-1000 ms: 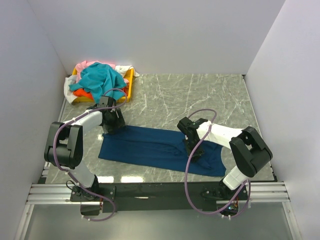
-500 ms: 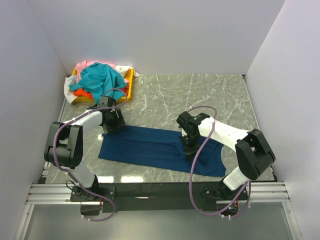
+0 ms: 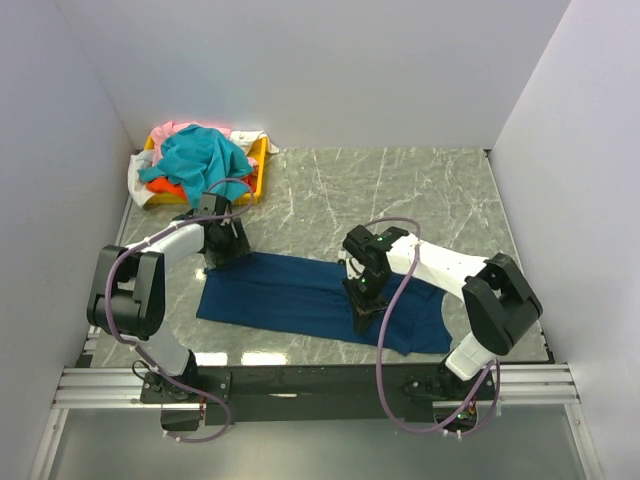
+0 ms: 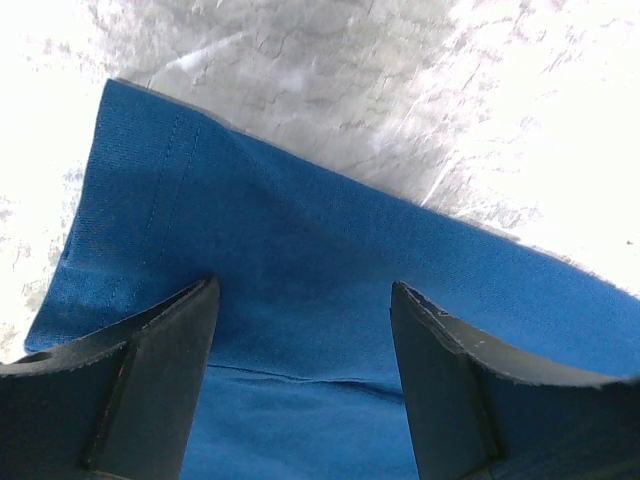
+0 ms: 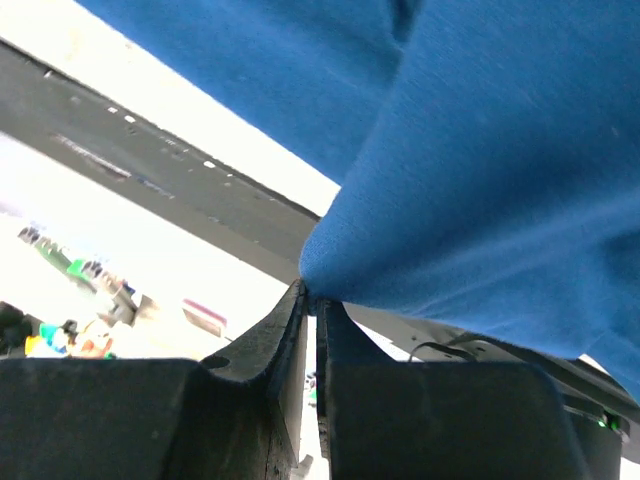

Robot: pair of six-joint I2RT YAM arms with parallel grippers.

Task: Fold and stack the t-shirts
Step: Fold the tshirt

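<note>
1. navy t-shirt (image 3: 290, 295): laid out flat on the marble table (image 3: 420, 190), near its front edge.
2. left gripper (image 4: 302, 292): fingers spread wide over the shirt's far left corner, nothing gripped.
3. right gripper (image 5: 311, 297): fingers pinched on a fold of the shirt.

Left arm (image 3: 172, 240), right arm (image 3: 440, 265): white links, black joints, looping purple cables (image 3: 379, 345); black tapered jaws.

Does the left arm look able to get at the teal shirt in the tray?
Probably yes: the teal t-shirt lies uppermost in the yellow tray, uncovered, just beyond the left end effector, which is open over the navy t-shirt, with nothing between.
</note>
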